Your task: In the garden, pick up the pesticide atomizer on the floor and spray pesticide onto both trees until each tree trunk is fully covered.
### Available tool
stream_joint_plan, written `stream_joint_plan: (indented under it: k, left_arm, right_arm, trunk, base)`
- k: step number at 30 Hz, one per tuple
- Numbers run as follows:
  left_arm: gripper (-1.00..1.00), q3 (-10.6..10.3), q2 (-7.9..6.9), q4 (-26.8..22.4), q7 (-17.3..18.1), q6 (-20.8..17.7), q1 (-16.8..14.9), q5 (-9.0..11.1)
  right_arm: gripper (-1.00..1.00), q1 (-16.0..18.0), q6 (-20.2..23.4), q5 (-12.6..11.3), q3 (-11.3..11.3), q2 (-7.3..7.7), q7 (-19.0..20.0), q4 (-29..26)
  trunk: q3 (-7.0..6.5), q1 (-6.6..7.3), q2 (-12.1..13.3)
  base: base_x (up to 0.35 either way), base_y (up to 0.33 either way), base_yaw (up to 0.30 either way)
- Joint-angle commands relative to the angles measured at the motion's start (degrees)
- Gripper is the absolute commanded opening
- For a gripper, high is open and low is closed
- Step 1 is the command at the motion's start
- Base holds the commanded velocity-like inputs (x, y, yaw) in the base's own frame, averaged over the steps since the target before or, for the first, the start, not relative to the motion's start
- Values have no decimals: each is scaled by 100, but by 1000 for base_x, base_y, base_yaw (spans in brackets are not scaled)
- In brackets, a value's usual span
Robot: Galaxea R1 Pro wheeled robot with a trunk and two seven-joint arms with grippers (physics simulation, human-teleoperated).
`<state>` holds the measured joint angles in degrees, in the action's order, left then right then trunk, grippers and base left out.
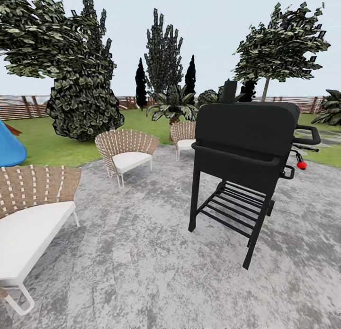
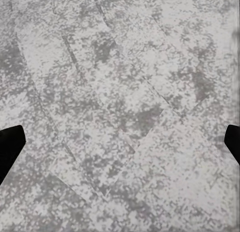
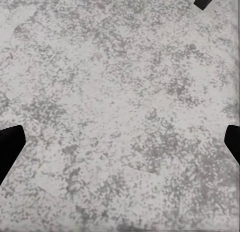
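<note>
We see a matt black metal grill on rough, mottled grey stone paving, chairs of woven tan strapping with smooth white cushions, and a brown slatted wooden fence.

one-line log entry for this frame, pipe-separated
phase: in transit on grey paving | ahead: black grill, wicker chairs | left gripper: open, empty | right gripper: open, empty | lawn beyond

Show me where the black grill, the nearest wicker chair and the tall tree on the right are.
black grill (image 1: 246,130): head view, on its closed lid.
nearest wicker chair (image 1: 33,227): head view, on its white seat cushion.
tall tree (image 1: 279,40): head view, on its leafy crown.
</note>
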<state>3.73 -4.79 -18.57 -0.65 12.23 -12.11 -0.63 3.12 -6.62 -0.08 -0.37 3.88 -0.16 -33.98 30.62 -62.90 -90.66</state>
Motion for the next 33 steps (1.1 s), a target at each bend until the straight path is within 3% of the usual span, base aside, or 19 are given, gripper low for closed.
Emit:
stream_joint_plan:
  k: [1,33]
  left_arm:
    - [100,14,3,2,-5,21,0,-7]
    - [100,5,14,2,-5,17,-2,-7]
  right_arm:
    - [100,5,-17,-1,-4,-1,-2,5]
    - [100,5,-15,-10,-1,-1,-2,5]
  trunk:
    - [30,-22,-44]
    - [827,-725,-1328]
  base:
    - [0,0,-253]
    - [0,0,-216]
